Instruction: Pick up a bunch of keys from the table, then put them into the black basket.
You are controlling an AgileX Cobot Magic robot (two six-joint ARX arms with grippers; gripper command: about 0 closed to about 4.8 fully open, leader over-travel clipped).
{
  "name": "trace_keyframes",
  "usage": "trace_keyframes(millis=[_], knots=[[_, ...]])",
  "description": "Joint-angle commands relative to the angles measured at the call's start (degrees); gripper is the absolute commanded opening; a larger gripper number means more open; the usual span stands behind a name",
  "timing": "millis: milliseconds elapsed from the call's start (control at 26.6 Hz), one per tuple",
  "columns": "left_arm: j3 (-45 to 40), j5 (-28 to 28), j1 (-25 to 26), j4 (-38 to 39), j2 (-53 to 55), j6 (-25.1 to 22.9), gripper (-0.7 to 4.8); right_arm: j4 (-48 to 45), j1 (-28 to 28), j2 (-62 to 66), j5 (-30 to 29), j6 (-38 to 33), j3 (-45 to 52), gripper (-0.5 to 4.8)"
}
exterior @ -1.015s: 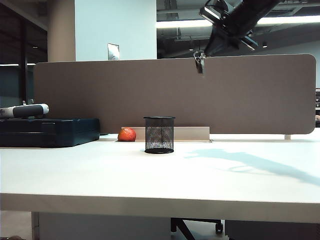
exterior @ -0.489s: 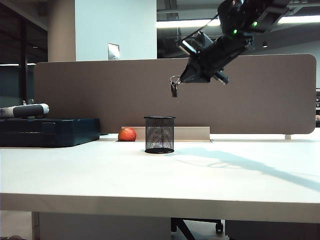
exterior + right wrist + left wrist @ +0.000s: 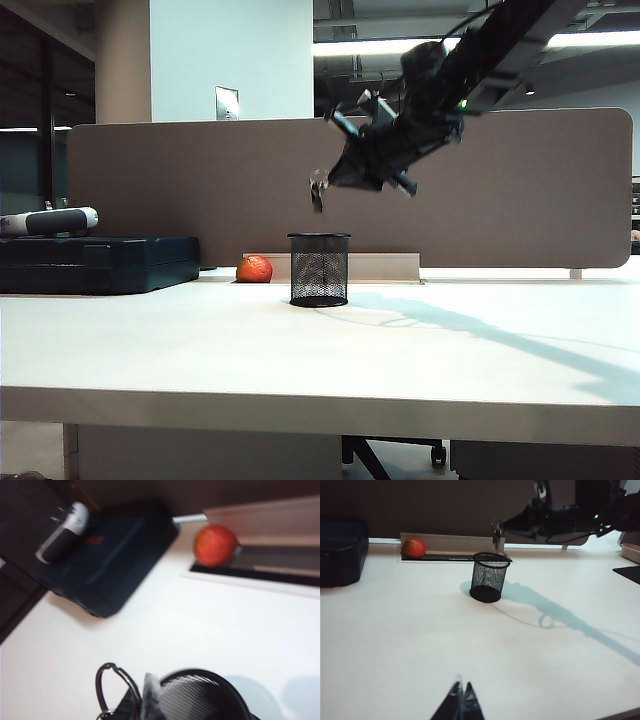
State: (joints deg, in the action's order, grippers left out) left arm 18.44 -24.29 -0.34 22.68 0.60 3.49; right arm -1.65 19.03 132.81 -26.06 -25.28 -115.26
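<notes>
Hanging straight down from the pinching right gripper (image 3: pixel 322 185), the small dark bunch of keys (image 3: pixel 318 196) sits just above the black wire-mesh basket (image 3: pixel 318 269), while the left gripper (image 3: pixel 461 700), pressed together, idles well apart.

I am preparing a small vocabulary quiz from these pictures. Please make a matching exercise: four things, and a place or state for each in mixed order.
Things:
1. bunch of keys
2. black basket
3. orange ball
4. left hand

Places or states:
a. standing on the table
b. shut, well above bare table
c. beside the divider
d. hanging from the right hand

Pairs: 1-d, 2-a, 3-c, 4-b
</notes>
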Motion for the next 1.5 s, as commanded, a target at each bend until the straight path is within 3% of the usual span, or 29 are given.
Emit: trace_keyframes(millis=[38,714,902,977,1090,1203,1278,1503], knots=[[0.2,-0.2,0.0,-0.2,0.1,0.0,-0.06,-2.5,0.3,1.7,0.6,-1.3,-0.3,-0.09],[0.2,-0.4,0.0,0.0,0.1,0.0,-0.06,-3.3,0.3,3.5,1.0,-3.7,-0.3,-0.06],[0.2,-0.4,0.0,0.0,0.1,0.0,-0.06,-1.5,0.4,3.5,0.2,-3.7,-0.3,0.64],[0.2,-0.4,0.0,0.0,0.1,0.0,-0.06,-0.4,0.3,3.5,0.2,-3.7,-0.3,0.69],[0.2,-0.4,0.0,0.0,0.1,0.0,-0.06,0.5,0.3,3.4,0.0,-3.7,-0.3,1.27],[0.2,-0.4,0.0,0.0,0.1,0.0,-0.06,0.4,0.3,3.0,-1.1,-3.7,-0.3,1.01],[0.2,-0.4,0.0,0.0,0.1,0.0,-0.06,0.6,0.3,2.5,-1.0,-3.6,-0.3,0.00],[0.2,-0.4,0.0,0.0,0.1,0.0,-0.06,0.1,0.3,0.9,-0.6,-0.6,-0.4,-0.09]])
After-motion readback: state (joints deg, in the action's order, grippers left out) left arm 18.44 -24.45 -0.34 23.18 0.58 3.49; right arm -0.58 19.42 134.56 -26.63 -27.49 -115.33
